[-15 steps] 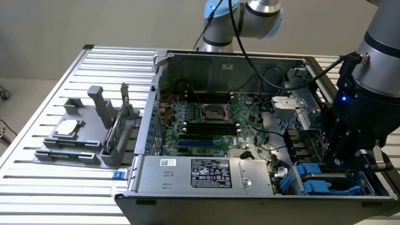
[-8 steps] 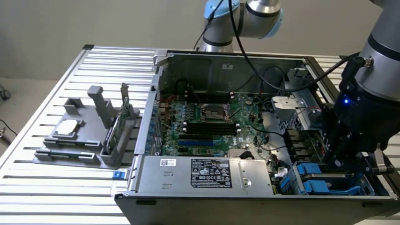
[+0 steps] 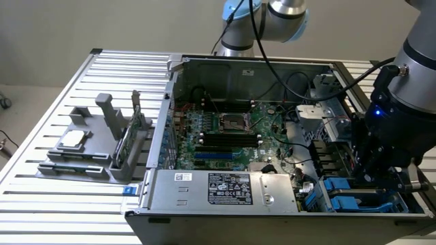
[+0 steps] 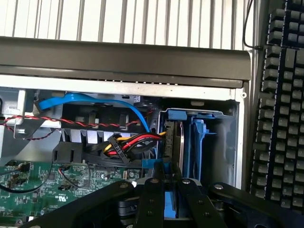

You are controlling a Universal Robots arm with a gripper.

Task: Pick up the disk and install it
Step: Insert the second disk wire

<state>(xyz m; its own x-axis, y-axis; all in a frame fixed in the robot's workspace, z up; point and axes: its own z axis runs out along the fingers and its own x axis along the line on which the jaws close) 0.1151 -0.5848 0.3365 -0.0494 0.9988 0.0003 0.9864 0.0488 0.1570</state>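
The computer case (image 3: 272, 153) lies open on the table (image 3: 61, 87); the parts stand (image 3: 95, 148) sits beside it, toward the exterior view's left edge.

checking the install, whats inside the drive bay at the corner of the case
Blue carriers stand upright in the drive bay. The gripper is closed on a blue piece, apparently the disk frame; its lower part is hidden by the fingers.

Slatted metal table (image 3: 41, 204), plain beige wall (image 3: 136, 23) behind; floor prob. grey.
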